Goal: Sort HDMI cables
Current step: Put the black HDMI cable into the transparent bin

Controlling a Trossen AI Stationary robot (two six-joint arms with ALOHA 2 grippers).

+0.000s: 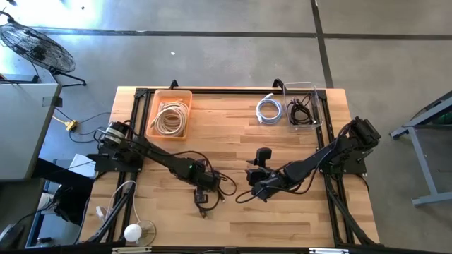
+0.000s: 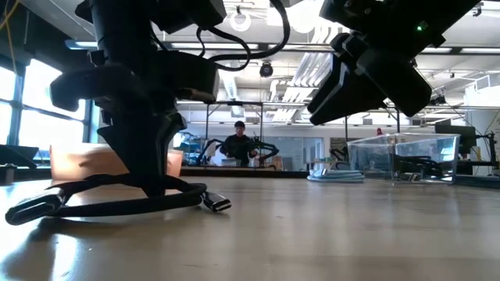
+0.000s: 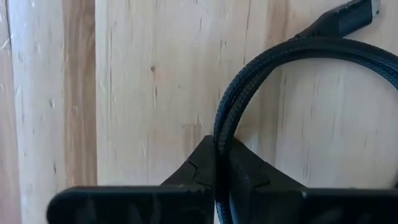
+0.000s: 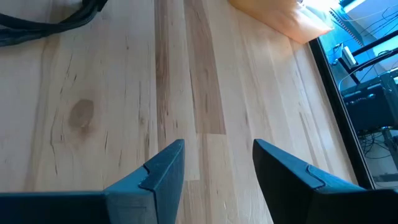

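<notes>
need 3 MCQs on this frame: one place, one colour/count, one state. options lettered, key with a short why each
1. Where are the cream-beige cables?
A. in the orange bin
B. in the clear bin
C. loose at the table's near edge

2. What colour is the cable at the left gripper?
A. white
B. black
C. cream

3. How does the right gripper stand?
A. shut on a cable
B. shut on nothing
C. open and empty

Key:
1 A, the high view shows the pale coils inside the orange bin.
2 B, the left wrist view shows a black braided cable pinched between the fingers.
3 C, the right wrist view shows bare wood between the spread fingers.
</notes>
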